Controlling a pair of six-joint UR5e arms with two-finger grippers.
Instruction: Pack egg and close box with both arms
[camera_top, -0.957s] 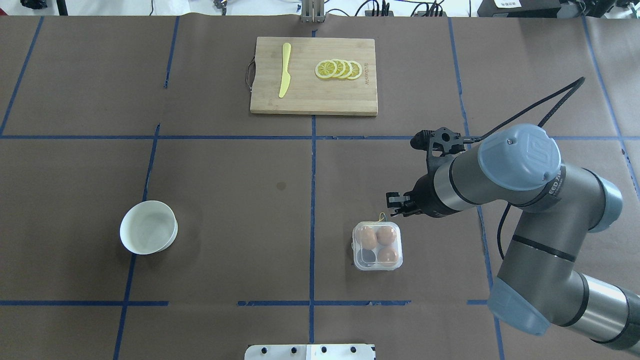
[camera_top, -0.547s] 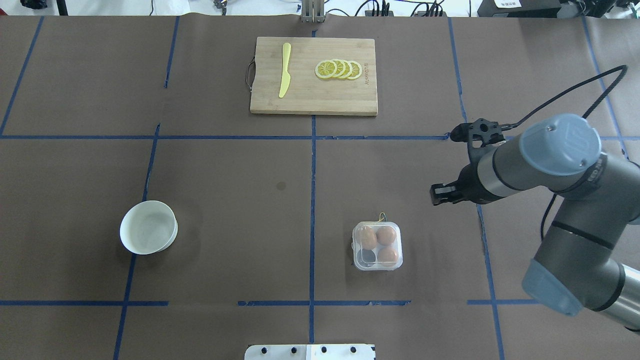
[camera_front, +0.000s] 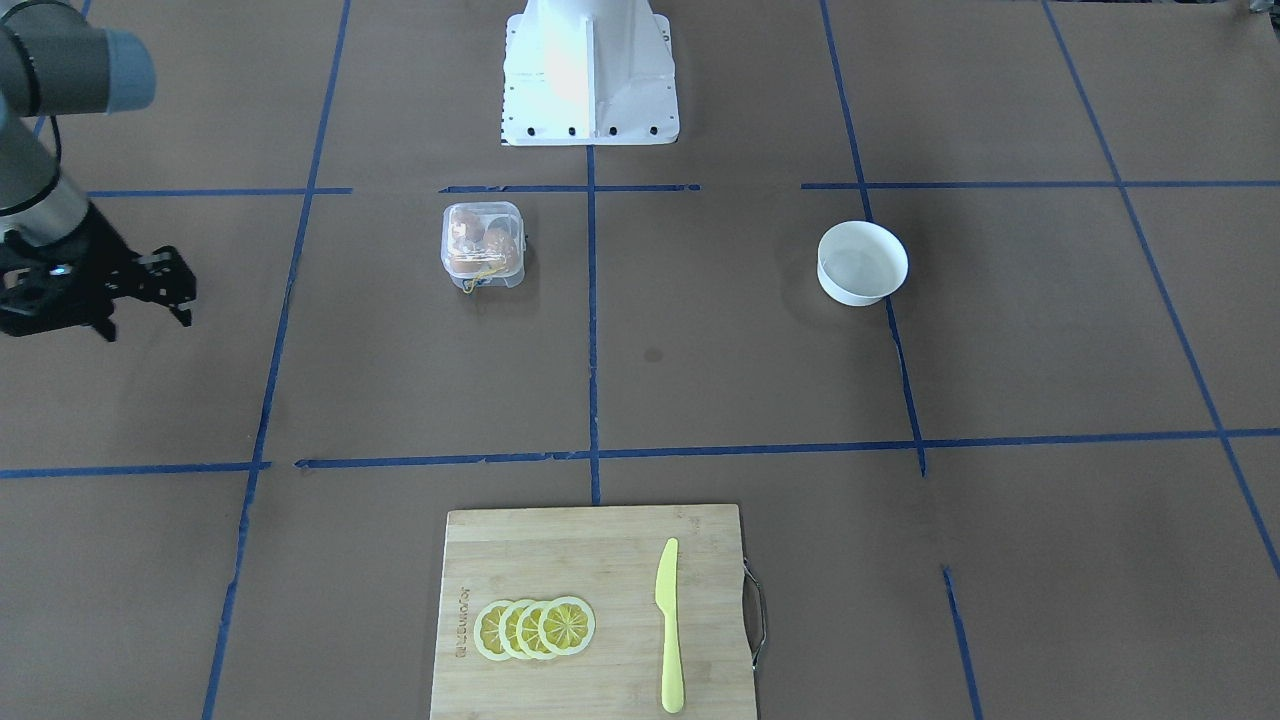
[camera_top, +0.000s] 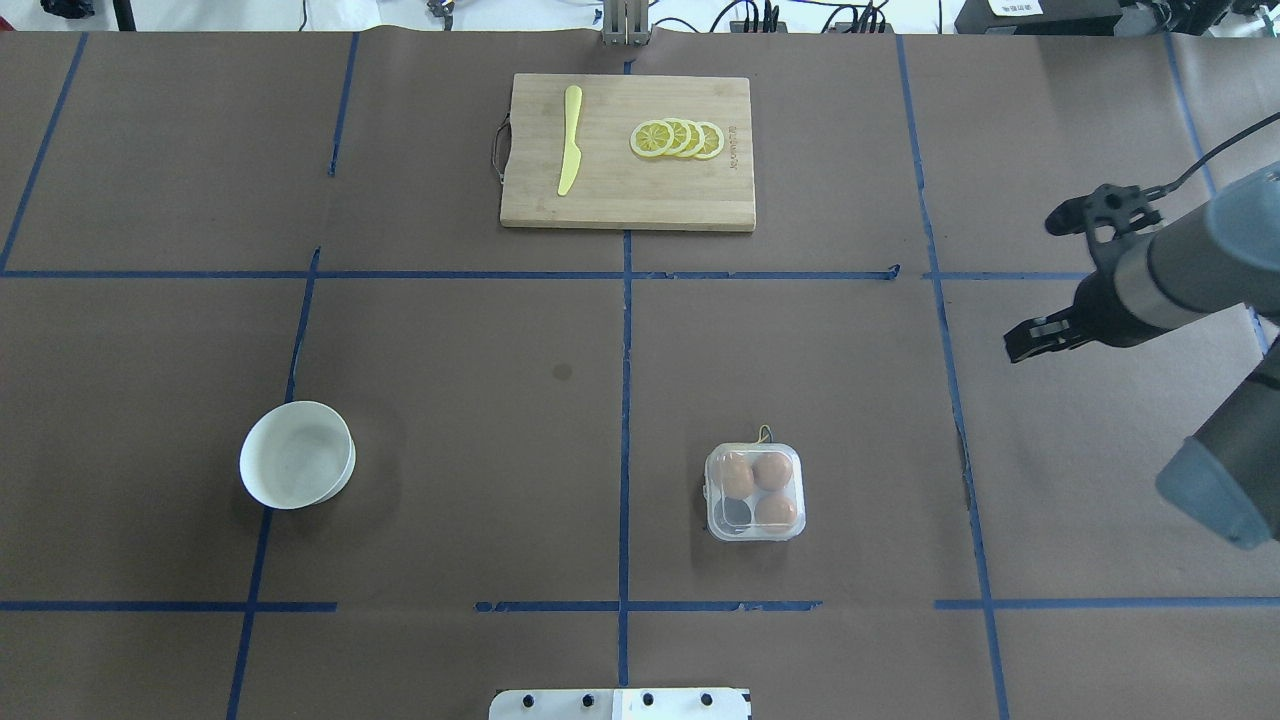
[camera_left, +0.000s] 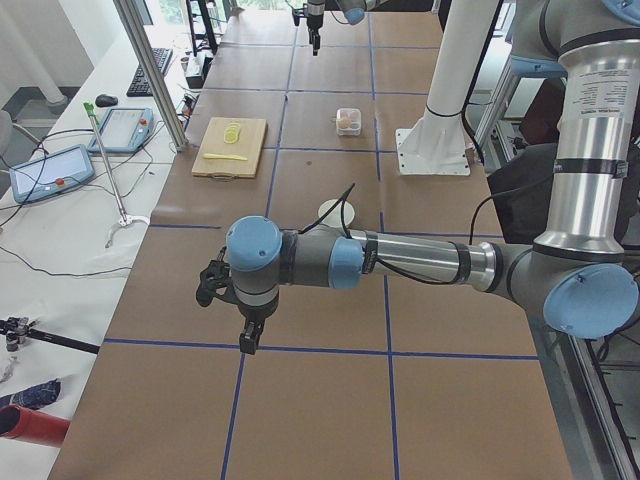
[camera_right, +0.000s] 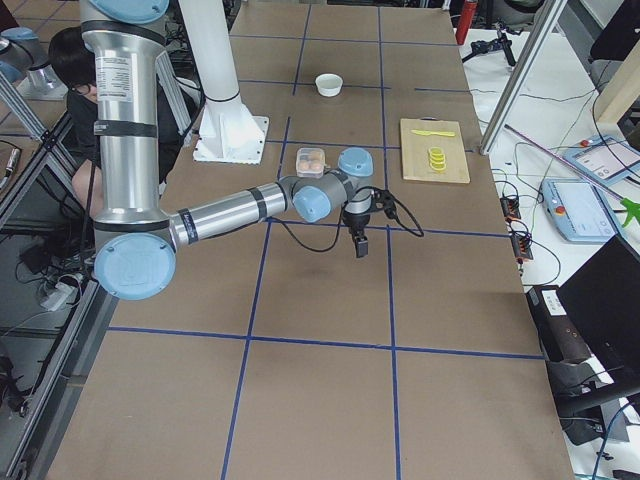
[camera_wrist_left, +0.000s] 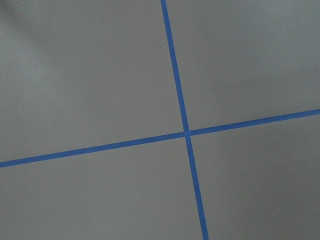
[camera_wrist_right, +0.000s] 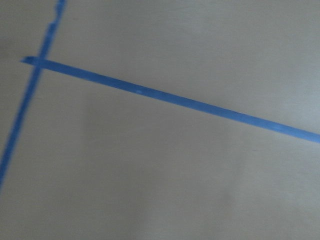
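The left gripper (camera_left: 247, 338) shows only in the side view from the robot's left, so I cannot tell whether its fingers are parted. The right gripper (camera_top: 1012, 345), its arm cut off by the overhead view's edge, hovers with fingers widely spread on nothing, well right of the box (camera_top: 738, 514). The box stands near the robot's base with its clear lid seemingly down, and the egg (camera_top: 772, 470) lies inside with two others (camera_top: 738, 476) alike, while the white bowl (camera_top: 297, 455) shows only its own inside.
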